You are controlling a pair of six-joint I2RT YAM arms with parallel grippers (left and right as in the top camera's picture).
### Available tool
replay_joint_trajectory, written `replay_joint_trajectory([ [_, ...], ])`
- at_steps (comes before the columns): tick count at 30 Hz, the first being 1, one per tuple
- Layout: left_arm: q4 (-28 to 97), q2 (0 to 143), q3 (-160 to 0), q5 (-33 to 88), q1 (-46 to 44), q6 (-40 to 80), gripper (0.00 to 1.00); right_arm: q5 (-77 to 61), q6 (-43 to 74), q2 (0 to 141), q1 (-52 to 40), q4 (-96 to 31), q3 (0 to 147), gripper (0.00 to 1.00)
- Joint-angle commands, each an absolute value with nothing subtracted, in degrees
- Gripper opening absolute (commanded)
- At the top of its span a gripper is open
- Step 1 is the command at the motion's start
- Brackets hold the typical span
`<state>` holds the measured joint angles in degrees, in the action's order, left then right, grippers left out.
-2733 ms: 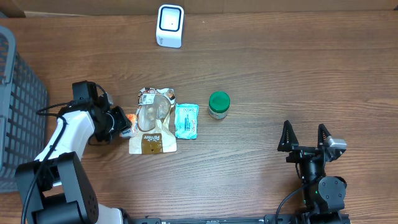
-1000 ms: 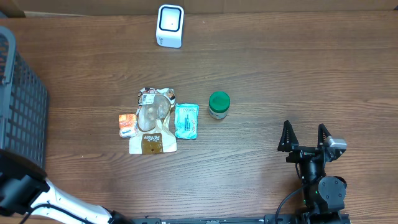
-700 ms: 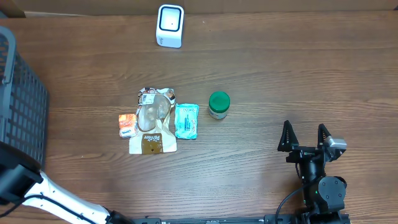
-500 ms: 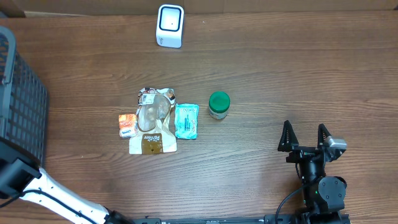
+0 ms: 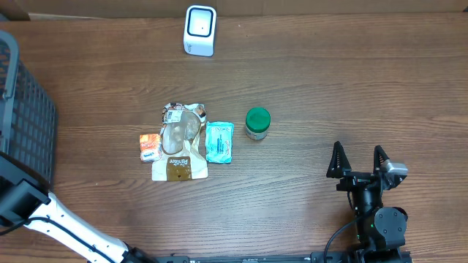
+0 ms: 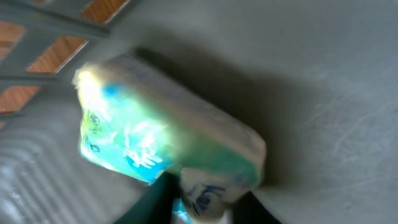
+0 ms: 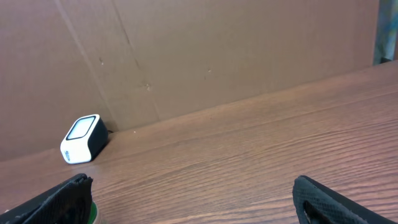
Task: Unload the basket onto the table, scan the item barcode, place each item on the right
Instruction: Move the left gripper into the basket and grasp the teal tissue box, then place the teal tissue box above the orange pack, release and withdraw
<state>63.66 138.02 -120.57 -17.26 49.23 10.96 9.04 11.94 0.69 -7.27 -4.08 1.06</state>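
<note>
In the left wrist view a blurred teal, green and white pack (image 6: 168,140) lies on the grey floor of the basket (image 6: 323,74). My left gripper (image 6: 202,199) has its dark fingers pressed on either side of the pack's near white end, shut on it. From overhead only the left arm (image 5: 33,208) shows at the lower left; its gripper is out of frame. The white scanner (image 5: 199,30) stands at the table's far edge and also shows as the scanner (image 7: 82,138) in the right wrist view. My right gripper (image 5: 358,162) rests open and empty at the lower right.
The dark grey basket (image 5: 22,117) fills the left edge. Mid-table lie an orange sachet (image 5: 150,145), a brown pouch (image 5: 179,142), a teal pack (image 5: 219,141) and a green-lidded jar (image 5: 257,123). A cardboard wall (image 7: 217,50) backs the table.
The left arm left the orange sachet on the table and swung off to the lower left by the basket. In the last second it shifted slightly. The right arm stayed still.
</note>
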Motion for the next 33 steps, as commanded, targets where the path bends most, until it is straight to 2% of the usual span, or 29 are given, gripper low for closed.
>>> replay_joint_trajectory([
  [1,65.17,140.05,-120.38,-16.01,49.47,10.76,0.04,9.39,11.79,0.30,-7.49,-3.79,0.47,1.00],
  [9,70.37,133.38,-122.15,-12.64,49.43,17.23,0.04,9.39,11.79,0.30,-7.49,-3.79,0.47,1.00],
  [19,63.57,105.56,-124.90,5.96,47.07,18.50,0.04,9.39,11.79,0.30,-7.49,-3.79,0.47,1.00],
  [25,65.87,89.97,-124.90,5.37,31.57,16.88,0.04,9.39,11.79,0.30,-7.49,-3.79,0.47,1.00],
  [33,82.46,93.32,-123.76,-3.55,8.69,10.04,0.04,9.39,11.79,0.30,-7.49,-3.79,0.47,1.00],
])
